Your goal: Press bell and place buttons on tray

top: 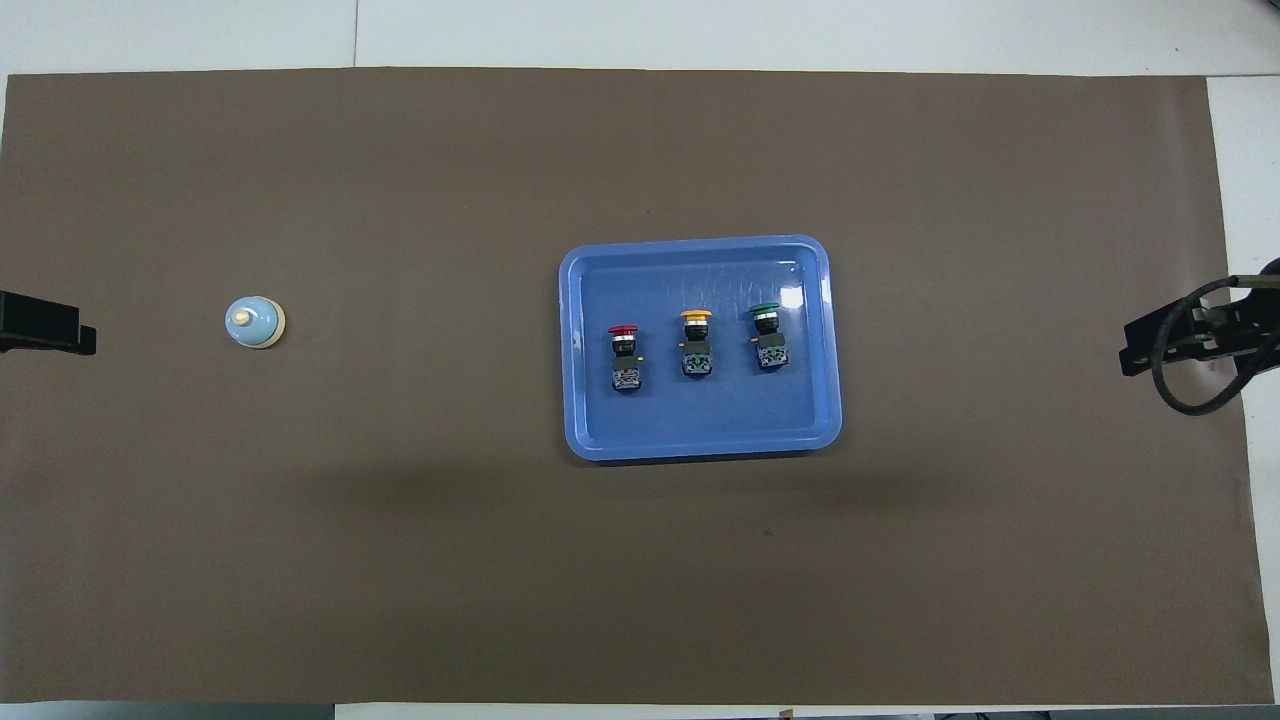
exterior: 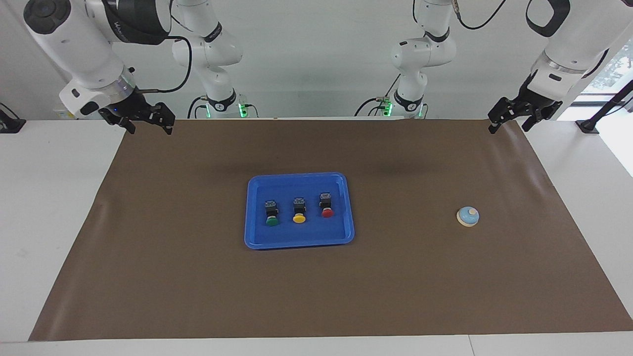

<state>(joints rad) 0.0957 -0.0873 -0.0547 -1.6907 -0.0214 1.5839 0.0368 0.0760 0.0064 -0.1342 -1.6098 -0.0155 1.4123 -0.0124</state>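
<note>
Left end effector [exterior: 510, 120], fingers spread wide and empty, hangs over the tabletop's [exterior: 420, 296] robot-side edge, nearer arm to the bell [exterior: 468, 216]; buttons [exterior: 298, 211] lie in the tray [exterior: 257, 237], right end effector [exterior: 148, 124] also wide.

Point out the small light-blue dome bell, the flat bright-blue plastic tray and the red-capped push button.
light-blue dome bell [exterior: 467, 216]: facing view, on the dome.
bright-blue plastic tray [exterior: 299, 176]: facing view, on the rim nearest the robots.
red-capped push button [exterior: 327, 213]: facing view, on the cap.
</note>
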